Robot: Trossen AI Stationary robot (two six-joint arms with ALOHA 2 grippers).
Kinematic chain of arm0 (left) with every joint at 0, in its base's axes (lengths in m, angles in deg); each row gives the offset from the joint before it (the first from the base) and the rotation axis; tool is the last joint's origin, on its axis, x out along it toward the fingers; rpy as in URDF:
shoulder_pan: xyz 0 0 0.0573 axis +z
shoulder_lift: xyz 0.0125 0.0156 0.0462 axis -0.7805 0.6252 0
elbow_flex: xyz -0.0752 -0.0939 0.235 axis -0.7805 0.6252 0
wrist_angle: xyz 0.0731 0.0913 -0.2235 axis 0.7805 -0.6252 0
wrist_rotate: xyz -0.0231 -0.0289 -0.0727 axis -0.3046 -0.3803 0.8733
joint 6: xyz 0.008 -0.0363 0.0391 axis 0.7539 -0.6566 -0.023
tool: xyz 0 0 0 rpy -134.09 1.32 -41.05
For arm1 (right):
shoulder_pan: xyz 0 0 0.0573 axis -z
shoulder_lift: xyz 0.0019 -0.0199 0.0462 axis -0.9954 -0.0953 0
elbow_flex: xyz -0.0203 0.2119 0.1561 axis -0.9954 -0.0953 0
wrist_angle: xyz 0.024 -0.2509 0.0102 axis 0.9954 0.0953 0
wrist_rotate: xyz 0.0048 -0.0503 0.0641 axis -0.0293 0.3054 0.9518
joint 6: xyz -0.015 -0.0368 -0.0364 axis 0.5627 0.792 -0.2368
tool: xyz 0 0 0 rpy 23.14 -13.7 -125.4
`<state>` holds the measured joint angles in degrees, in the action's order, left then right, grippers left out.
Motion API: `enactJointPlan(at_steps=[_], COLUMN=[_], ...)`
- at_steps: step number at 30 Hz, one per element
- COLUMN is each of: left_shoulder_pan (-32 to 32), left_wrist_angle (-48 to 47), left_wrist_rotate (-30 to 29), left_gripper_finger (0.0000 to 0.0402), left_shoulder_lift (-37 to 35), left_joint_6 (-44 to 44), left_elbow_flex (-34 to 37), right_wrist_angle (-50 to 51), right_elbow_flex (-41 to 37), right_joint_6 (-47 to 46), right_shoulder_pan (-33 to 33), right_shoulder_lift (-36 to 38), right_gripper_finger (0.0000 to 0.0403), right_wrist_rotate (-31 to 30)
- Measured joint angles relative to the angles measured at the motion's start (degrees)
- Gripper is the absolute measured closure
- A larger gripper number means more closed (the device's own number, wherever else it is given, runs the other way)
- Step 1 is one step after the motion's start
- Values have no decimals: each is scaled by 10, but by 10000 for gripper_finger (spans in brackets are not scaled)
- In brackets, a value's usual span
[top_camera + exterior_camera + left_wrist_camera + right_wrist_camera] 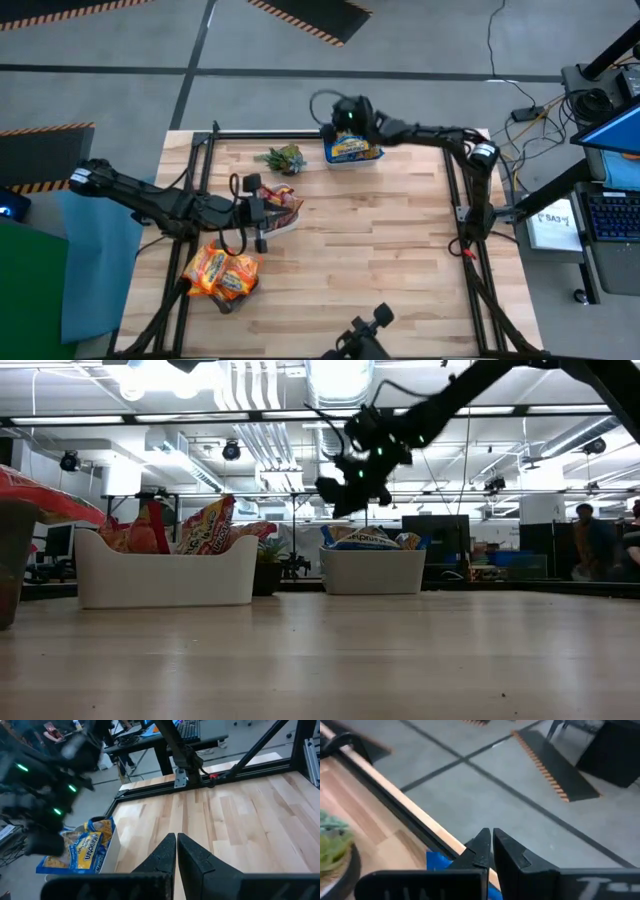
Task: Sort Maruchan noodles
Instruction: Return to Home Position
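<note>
Blue-yellow noodle packets (352, 150) lie in a white tub (372, 571) at the table's far edge. My right gripper (350, 118) hangs above it, fingers shut on nothing (491, 840); a blue packet (437, 861) shows beneath them. Dark red packets (284, 203) fill a second tub (165, 572) left of the table's middle. My left gripper (262, 222) hovers over that tub, shut and holding nothing (176, 845). Orange packets (222, 272) sit in a third tub near the table's near-left corner.
A small green plant (283, 157) stands left of the blue tub. A black metal frame (455, 190) borders the table. Bare wood (380, 250) spreads across the middle and right of the table. People (590, 540) stand far off in the room.
</note>
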<state>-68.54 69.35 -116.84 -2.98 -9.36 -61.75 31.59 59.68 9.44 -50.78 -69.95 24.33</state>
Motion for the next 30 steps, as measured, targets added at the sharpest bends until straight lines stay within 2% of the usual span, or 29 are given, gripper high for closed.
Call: enactJointPlan(at_steps=[7,10,17,24,30], left_shoulder_pan=[0,0,0,0,0], left_wrist_angle=[-1,0,5,7,6], left_wrist_rotate=[0,0,0,1,1], left_gripper_finger=[402,402,402,402,402], left_shoulder_lift=[0,0,0,0,0], left_joint_6=[0,0,4,6,11], left_elbow_flex=[0,0,0,-1,-1], right_wrist_angle=[-296,-344,-347,-317,-294], right_elbow_flex=[-189,-241,-269,-215,-200], right_joint_6=[-51,-73,-85,-83,-95], right_shoulder_pan=[-25,-29,-31,-37,-44], right_shoulder_lift=[-6,-8,-3,8,-11], right_gripper_finger=[394,394,394,394,394], right_wrist_rotate=[-45,-51,-63,-58,-58])
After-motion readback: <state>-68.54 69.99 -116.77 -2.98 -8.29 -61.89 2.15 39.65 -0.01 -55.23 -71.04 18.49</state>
